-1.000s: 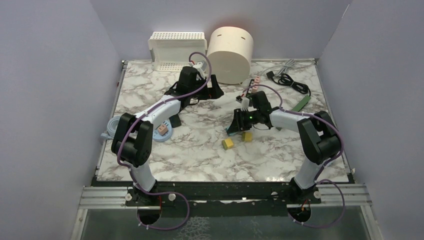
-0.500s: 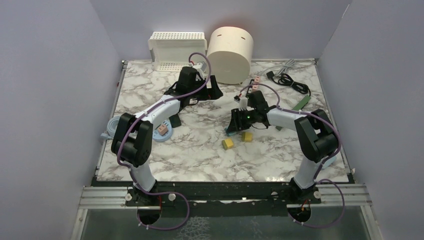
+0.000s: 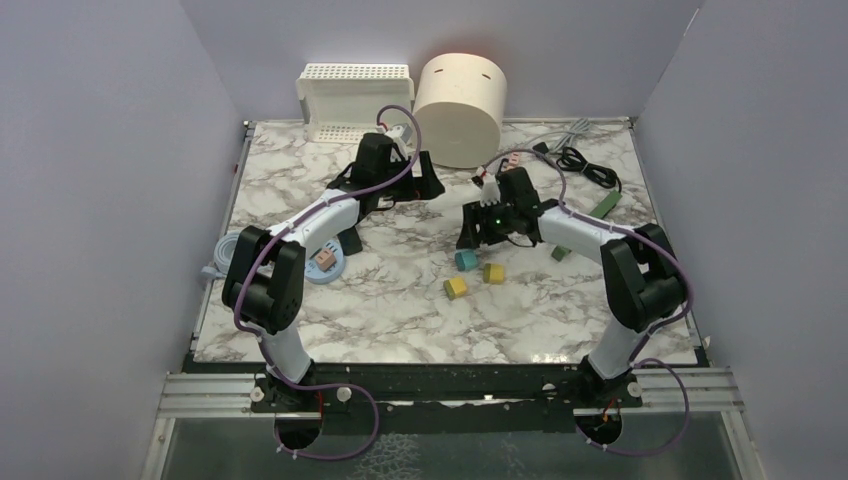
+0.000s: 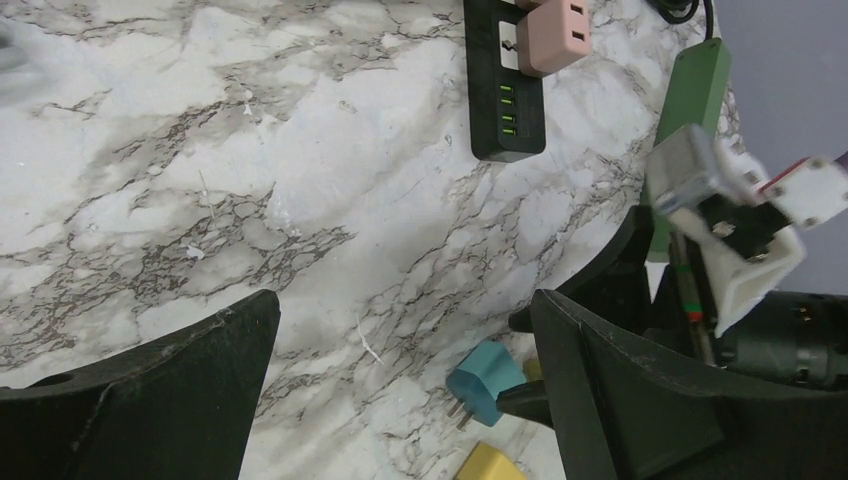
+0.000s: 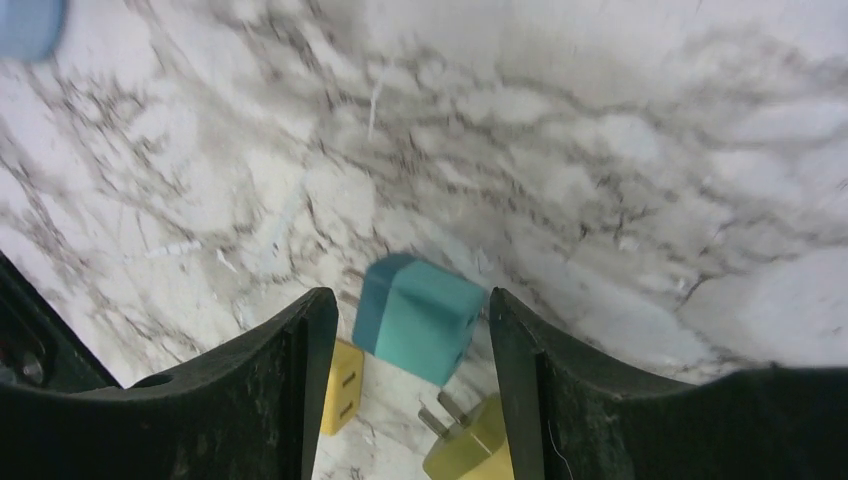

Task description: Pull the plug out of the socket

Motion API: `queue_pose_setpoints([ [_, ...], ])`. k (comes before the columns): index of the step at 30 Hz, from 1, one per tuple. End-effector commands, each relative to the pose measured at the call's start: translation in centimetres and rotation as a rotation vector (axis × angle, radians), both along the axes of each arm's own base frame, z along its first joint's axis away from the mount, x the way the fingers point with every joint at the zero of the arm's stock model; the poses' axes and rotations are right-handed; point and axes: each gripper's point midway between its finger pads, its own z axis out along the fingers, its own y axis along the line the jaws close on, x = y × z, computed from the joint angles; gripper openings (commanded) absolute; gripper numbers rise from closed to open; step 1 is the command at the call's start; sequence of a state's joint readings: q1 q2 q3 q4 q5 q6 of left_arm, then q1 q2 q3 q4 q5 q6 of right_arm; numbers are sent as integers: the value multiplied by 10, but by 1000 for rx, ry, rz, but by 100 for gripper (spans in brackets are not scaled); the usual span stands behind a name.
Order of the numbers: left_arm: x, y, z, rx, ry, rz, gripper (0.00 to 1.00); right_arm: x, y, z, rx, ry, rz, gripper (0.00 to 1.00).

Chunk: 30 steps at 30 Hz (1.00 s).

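Beneath the parted right pincer [image 3: 469, 240], the teal plug [image 5: 418, 318] lies free, ungripped.

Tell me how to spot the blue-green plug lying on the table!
Find the marble table and look near its middle, just below the open right hand. Three little plugs lie close together there, and the teal plug is the one nearest that hand. The other two are yellow plugs, so it alone is blue-green.
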<state>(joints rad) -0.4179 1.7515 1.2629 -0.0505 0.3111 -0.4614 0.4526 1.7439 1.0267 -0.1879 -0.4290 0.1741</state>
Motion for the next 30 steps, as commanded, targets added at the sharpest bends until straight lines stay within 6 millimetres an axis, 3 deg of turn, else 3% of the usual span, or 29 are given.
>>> queue_pose_setpoints([
  [1, 3, 0, 31, -23, -64, -21, 99, 39, 5, 57, 12, -158, -28, 62],
  [5, 2, 3, 31, -20, -62, -18, 99, 79, -15, 103, -22, -318, -187, 71],
  [9, 0, 4, 25, -19, -51, -18, 99, 119, -60, 129, -122, -421, -422, 77],
  [13, -5, 1, 20, -40, -34, -27, 99, 137, -96, 117, -201, -382, -564, 77],
  [16, -9, 0, 16, -47, -22, -41, 98, 146, -107, 110, -223, -381, -625, 76],
  [25, -19, -5, 6, -75, 2, -75, 97, 178, -123, 83, -325, -349, -696, 72],
  [26, -21, -4, 16, -83, -17, -75, 96, 183, -124, 81, -334, -353, -703, 72],
  [30, -24, -2, 14, -78, -15, -77, 96, 196, -131, 69, -375, -337, -717, 69],
])
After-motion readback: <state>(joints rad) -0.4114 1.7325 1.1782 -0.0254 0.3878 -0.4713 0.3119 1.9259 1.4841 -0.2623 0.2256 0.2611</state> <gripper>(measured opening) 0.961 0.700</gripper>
